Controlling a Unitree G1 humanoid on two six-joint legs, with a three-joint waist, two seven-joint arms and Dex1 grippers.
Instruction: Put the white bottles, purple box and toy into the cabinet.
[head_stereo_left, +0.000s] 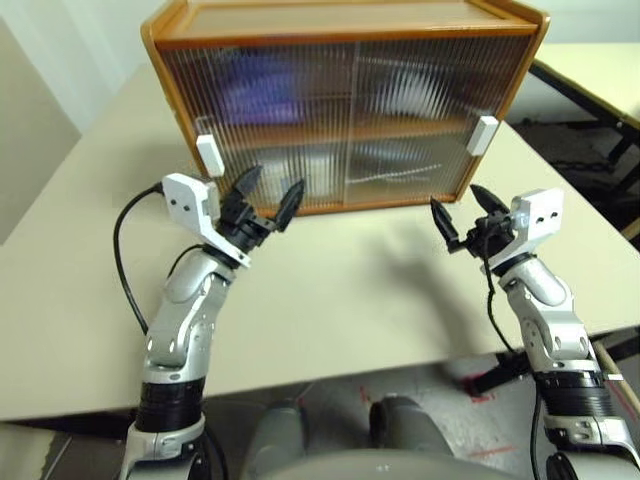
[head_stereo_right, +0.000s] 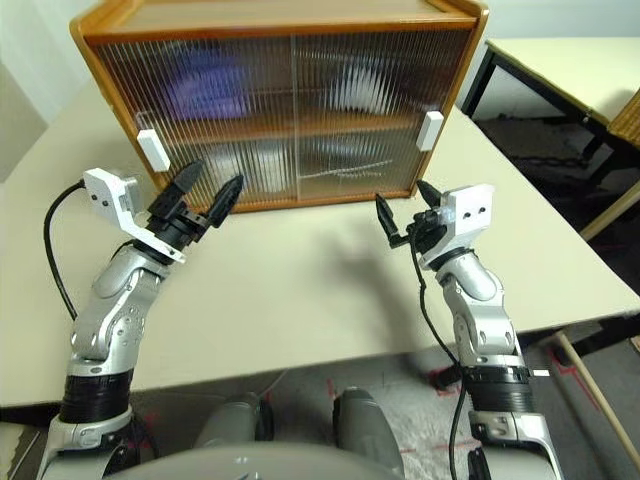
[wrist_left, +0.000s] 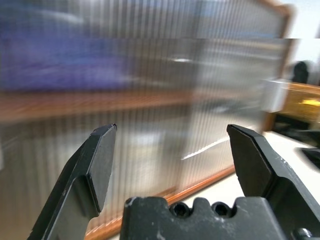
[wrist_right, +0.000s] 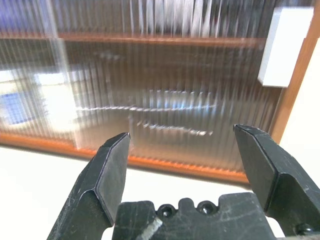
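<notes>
L gripper (head_stereo_left: 270, 198) & R gripper (head_stereo_left: 460, 212), both w/ jaws spread & empty, hover above table (head_stereo_left: 330, 300) just before cabinet (head_stereo_left: 345, 110), doors shut; purple box (head_stereo_left: 262, 88) blurred on upper shelf behind ribbed door.

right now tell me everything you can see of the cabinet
The cabinet is an orange-brown wooden box standing upright on the pale table. Its two ribbed translucent sliding doors are shut, with a white handle at the left edge and another at the right edge. One shelf and blurred purple and white shapes show through. Nothing touches it except the table.
</notes>
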